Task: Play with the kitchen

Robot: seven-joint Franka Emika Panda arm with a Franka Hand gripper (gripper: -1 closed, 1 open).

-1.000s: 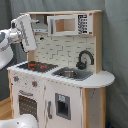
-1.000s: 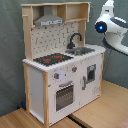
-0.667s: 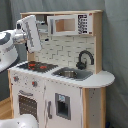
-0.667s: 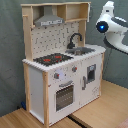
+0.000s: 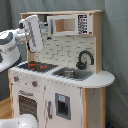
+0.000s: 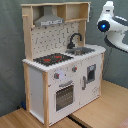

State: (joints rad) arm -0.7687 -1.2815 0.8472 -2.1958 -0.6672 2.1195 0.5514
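Kitchen (image 5: 60, 75) fills the middle of both exterior views, standing on a wooden table (image 6: 100, 107). Your arm (image 5: 31, 31) hangs at the upper left of the first exterior view, touching nothing; the pincer's opening you cannot tell. Oven door (image 6: 64, 95) looks closed, so play seems barely begun.

White rounded arm (image 6: 116, 25) with glowing blue light.

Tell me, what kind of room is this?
Likely a robot test space, not a real kitchen: a white and light-wood toy play kitchen stands on a wooden floor before a grey curtain, beside a white robot arm.
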